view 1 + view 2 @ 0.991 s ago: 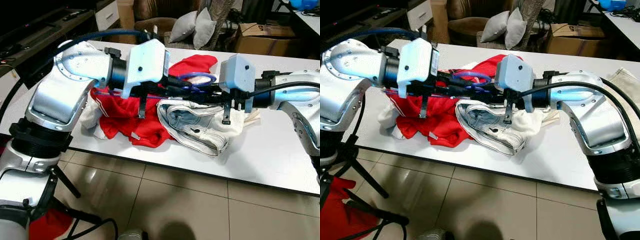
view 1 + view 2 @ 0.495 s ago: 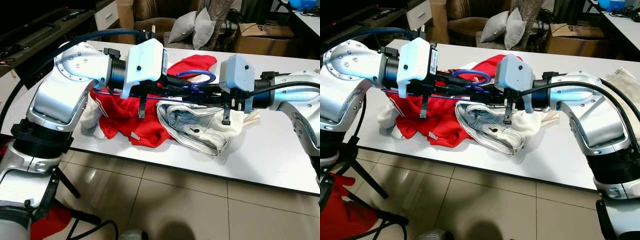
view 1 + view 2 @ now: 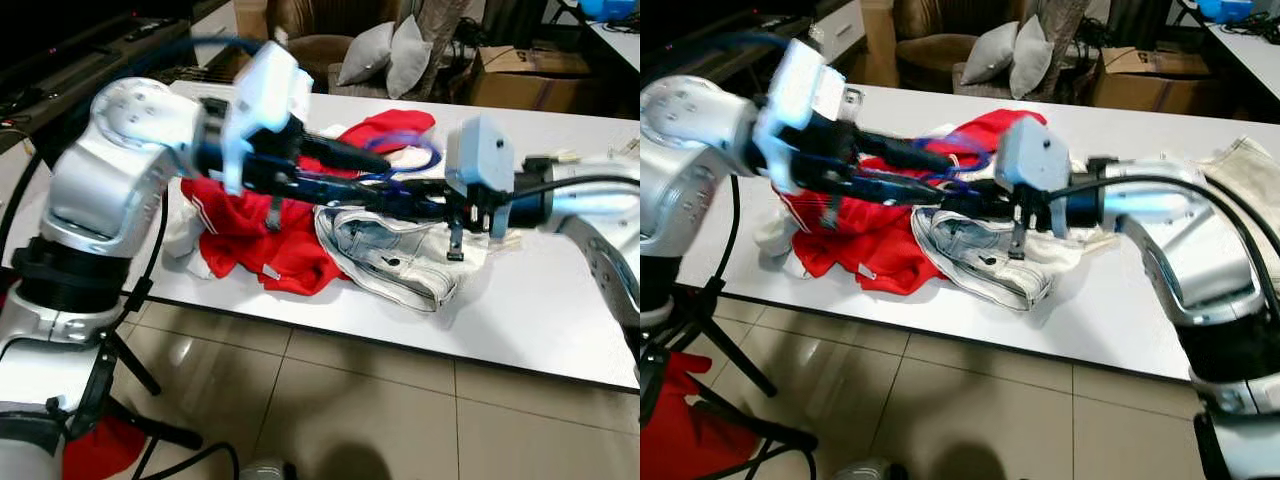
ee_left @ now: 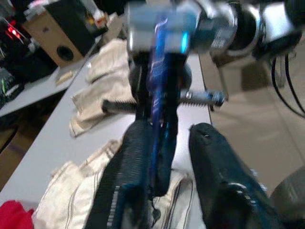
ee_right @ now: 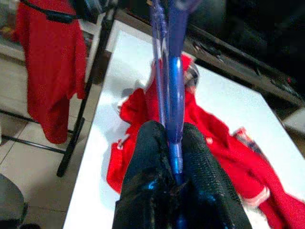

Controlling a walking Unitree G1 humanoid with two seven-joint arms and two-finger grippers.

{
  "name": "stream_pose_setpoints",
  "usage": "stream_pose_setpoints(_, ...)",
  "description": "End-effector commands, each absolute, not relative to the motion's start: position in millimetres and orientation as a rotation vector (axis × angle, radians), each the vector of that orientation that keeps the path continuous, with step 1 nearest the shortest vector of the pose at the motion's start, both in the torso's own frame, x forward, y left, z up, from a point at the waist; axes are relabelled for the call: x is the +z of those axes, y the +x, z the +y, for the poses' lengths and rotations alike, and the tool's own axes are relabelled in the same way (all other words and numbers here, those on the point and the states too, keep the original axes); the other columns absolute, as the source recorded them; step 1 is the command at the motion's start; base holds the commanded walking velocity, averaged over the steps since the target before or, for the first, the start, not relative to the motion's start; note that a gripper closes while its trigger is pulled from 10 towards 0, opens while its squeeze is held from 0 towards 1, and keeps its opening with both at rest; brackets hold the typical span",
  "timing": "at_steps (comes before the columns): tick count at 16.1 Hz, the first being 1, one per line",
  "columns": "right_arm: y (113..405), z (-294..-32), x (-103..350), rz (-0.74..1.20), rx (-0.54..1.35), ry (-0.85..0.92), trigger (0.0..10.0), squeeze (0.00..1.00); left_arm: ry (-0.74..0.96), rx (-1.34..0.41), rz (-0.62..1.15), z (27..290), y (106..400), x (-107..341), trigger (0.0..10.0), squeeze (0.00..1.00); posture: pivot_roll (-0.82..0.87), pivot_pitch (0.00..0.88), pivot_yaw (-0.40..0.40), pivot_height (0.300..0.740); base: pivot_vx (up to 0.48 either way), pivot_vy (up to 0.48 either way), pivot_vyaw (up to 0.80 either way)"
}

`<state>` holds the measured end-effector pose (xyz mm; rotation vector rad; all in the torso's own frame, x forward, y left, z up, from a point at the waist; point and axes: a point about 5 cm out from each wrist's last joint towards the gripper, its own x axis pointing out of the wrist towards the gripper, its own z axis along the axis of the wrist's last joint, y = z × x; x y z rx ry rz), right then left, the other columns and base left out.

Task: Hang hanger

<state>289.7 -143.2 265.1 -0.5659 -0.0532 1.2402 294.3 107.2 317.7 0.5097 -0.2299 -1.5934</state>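
Nearest the camera, tiled floor (image 3: 380, 410) ran up to the white surface (image 3: 560, 320). On it lay a pale striped garment (image 3: 390, 250) beside a crumpled red garment (image 3: 250, 240). Above these clothes both arms met over the middle of the surface. The right claw (image 5: 174, 143) was clamped on the blue hanger (image 3: 400, 165), its black fingers pinching the thin plastic. The left claw (image 4: 167, 143) stood a little apart around the same hanger, one finger (image 4: 131, 162) against it and the other clear, though motion blur left the contact uncertain. Farther back sat grey cushions (image 3: 385, 50) and a cardboard box (image 3: 520, 75).
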Motion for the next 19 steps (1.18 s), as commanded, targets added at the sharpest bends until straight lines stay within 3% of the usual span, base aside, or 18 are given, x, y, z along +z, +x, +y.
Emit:
stream_pose_setpoints(1, 285.6, -147.3, 268.5, -0.063, 1.215, -0.545, 0.0, 0.00, 0.468, -1.581, -0.255, 114.4, 296.3, 326.5, 10.0, 1.00, 0.09, 0.000, 0.047, 0.740, 0.000, 0.000, 0.00)
stream_pose_setpoints(5, 274.5, -160.5, 255.1, 0.005, 1.158, -0.454, 0.0, 0.00, 0.357, -1.522, -0.257, 135.5, 301.4, 329.2, 10.0, 1.00, 0.08, 0.000, 0.050, 0.740, 0.000, 0.000, 0.00)
stream_pose_setpoints(7, 260.0, -167.6, 238.5, 0.027, 1.065, -0.363, 0.0, 0.00, 0.272, -1.390, -0.233, 159.7, 306.8, 319.7, 10.0, 1.00, 0.07, 0.000, 0.055, 0.740, 0.000, 0.000, 0.00)
stream_pose_setpoints(8, 254.3, -169.3, 228.1, 0.034, 0.934, -0.281, 0.0, 0.00, 0.280, -1.218, -0.203, 174.3, 311.7, 303.6, 10.0, 1.00, 0.06, 0.000, 0.053, 0.740, 0.000, 0.000, 0.00)
stream_pose_setpoints(9, 252.6, -169.2, 225.0, 0.035, 0.902, -0.265, 0.0, 0.00, 0.298, -1.173, -0.192, 176.9, 312.1, 297.7, 10.0, 1.00, 0.06, 0.000, 0.051, 0.740, 0.000, 0.000, 0.00)
stream_pose_setpoints(10, 251.2, -165.4, 213.5, 0.027, 0.765, -0.203, 0.0, 0.00, 0.272, -1.022, -0.156, 175.5, 313.3, 275.8, 10.0, 0.61, 0.06, 0.000, 0.043, 0.740, 0.000, 0.000, 0.00)
stream_pose_setpoints(12, 245.8, -156.5, 198.6, 0.023, 0.569, -0.095, 0.0, 0.00, 0.173, -0.780, -0.132, 164.6, 309.7, 243.3, 10.0, 0.03, 0.04, 0.000, 0.043, 0.740, 0.000, 0.000, 0.00)
stream_pose_setpoints(13, 243.3, -154.6, 195.2, 0.025, 0.534, -0.072, 0.3, 0.00, 0.156, -0.705, -0.111, 164.3, 308.4, 232.2, 10.0, 0.00, 0.05, 0.000, 0.043, 0.740, 0.000, 0.000, 0.00)
stream_pose_setpoints(14, 238.5, -151.3, 190.6, 0.024, 0.472, -0.022, 8.6, 0.00, 0.123, -0.595, -0.072, 164.9, 303.0, 212.9, 10.0, 0.00, 0.04, 0.000, 0.043, 0.740, 0.000, 0.000, 0.00)
stream_pose_setpoints(15, 233.6, -149.7, 184.7, 0.026, 0.394, -0.006, 10.0, 0.00, 0.047, -0.477, -0.051, 167.2, 296.1, 196.2, 10.0, 0.00, 0.04, 0.000, 0.043, 0.740, 0.000, 0.000, 0.00)
stream_pose_setpoints(19, 219.8, -152.2, 168.8, 0.082, 0.231, 0.008, 10.0, 0.00, 0.030, -0.355, 0.017, 159.2, 269.5, 159.9, 10.0, 0.00, 0.04, 0.000, 0.025, 0.740, 0.000, 0.000, 0.00)
